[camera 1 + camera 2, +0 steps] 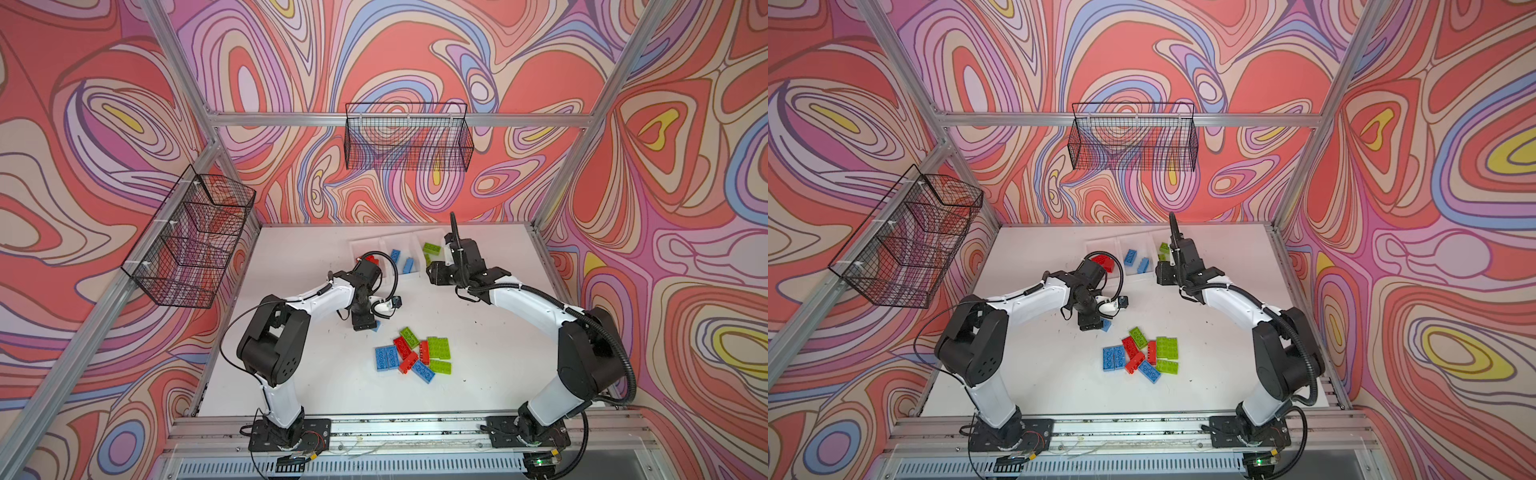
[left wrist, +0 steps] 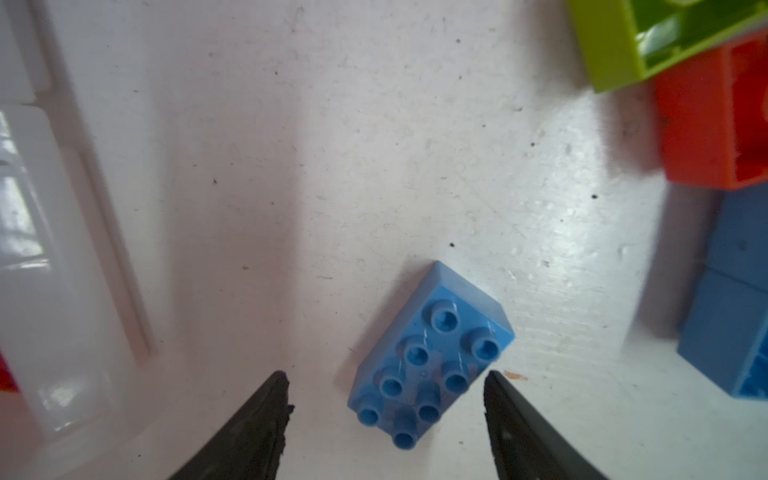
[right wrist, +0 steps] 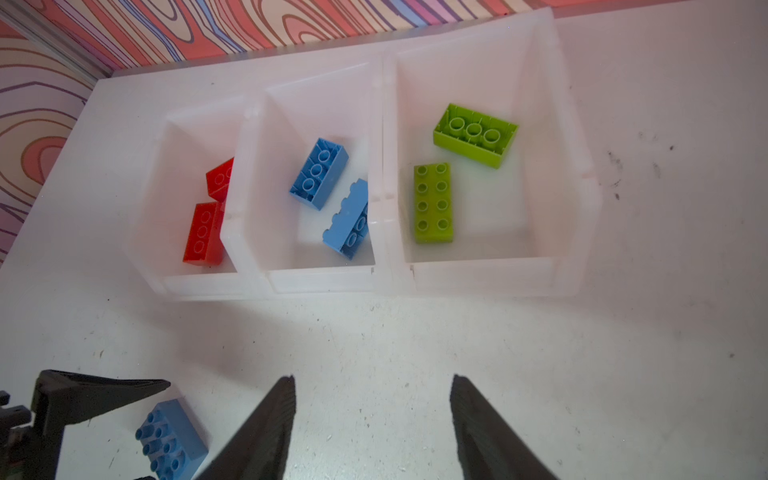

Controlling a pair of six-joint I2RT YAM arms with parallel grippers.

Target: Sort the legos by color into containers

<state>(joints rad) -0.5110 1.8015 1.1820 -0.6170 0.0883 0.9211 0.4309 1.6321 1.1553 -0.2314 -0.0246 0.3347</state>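
A blue lego lies studs up on the white table between the fingers of my left gripper. That gripper is open, with a gap on each side of the brick. In both top views it points down at this brick, just behind the loose pile of red, blue and green legos. The containers stand at the back: red legos in one, blue in the middle, green in the third. My right gripper hangs open and empty before them.
Two black wire baskets hang on the walls, one at the back and one on the left. In the left wrist view, green, red and blue pile bricks lie close beside the gripper.
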